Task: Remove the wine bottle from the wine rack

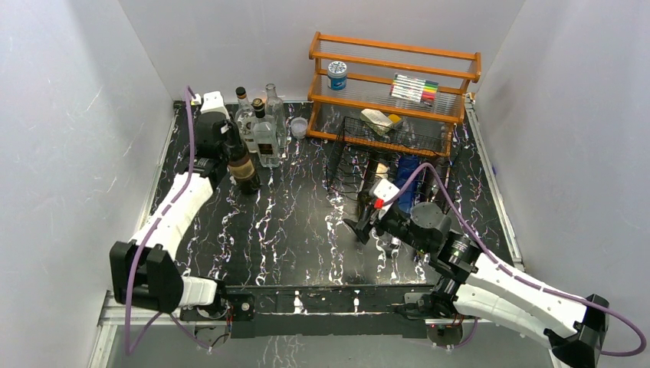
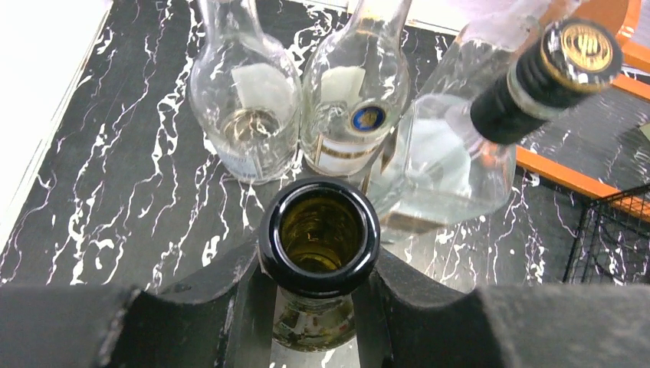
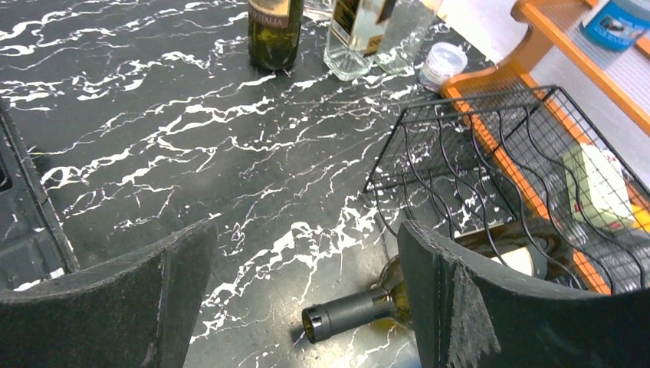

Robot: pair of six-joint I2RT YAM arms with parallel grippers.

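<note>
Where the black wire wine rack (image 1: 383, 142) stands at the far right of the table (image 1: 291, 230), against the foot of an orange wooden shelf (image 1: 395, 73), the wine bottle (image 3: 349, 313) lies on its side low in the rack. Its black-capped neck pokes out past the rack's near-left edge onto the white-veined black marble. The rack is thin rod bent into wavy parallel slots.

The right gripper (image 3: 303, 261) hangs above that neck with its jaws spread wide and nothing between them. Its dark, rough pads frame the cap without touching it. The left gripper (image 2: 318, 299), at the far left, is clamped on the neck of an upright dark bottle (image 2: 318, 238) whose round mouth is uncorked.

Three clear glass bottles (image 2: 356, 92) stand just beyond the dark one, the nearest with a black-and-gold cap.

Most of the wine bottle's body is hidden behind the right finger and the wire, and from above the right arm covers it. A blue object (image 1: 408, 176) inside the rack and a pale lump (image 1: 377, 116) on top of it are hard to identify.

Open marble lies between the two arms, toward the near edge. White walls close in on the left, right and far sides.
</note>
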